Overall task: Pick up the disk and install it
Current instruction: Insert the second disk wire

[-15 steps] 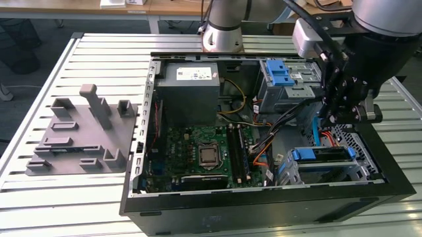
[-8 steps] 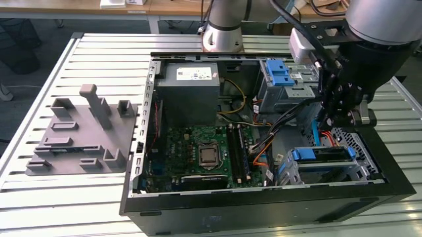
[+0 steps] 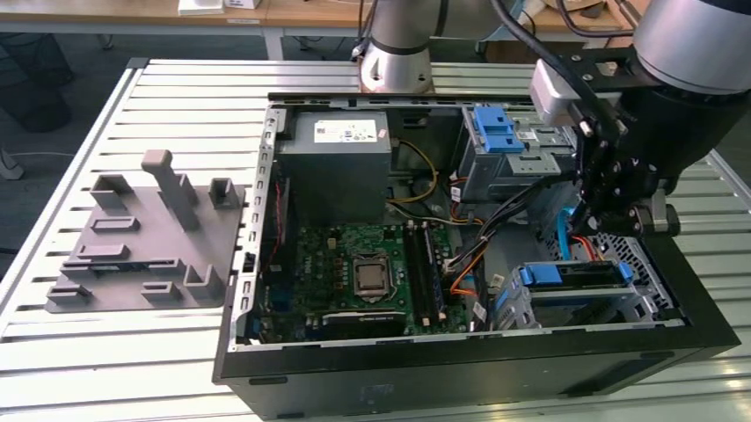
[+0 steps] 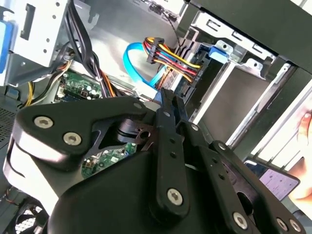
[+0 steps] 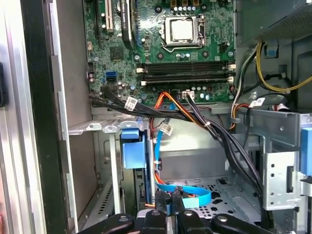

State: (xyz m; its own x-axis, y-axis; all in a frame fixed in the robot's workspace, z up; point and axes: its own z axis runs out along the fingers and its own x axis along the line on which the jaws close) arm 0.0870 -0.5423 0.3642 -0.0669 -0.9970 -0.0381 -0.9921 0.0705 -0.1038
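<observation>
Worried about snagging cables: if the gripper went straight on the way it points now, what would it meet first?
Probably the light-blue flat data cable looped just past the black gripper, above the perforated metal floor of the computer case. Depth is hard to judge, so this is a guess.

The arm point(image 3: 692, 44) is showing silver-grey rounded segments with black joints and black cables trailing alongside. The claw point(image 4: 168, 105) is wearing matte black linkage plates, studded with round silver screw heads.
</observation>
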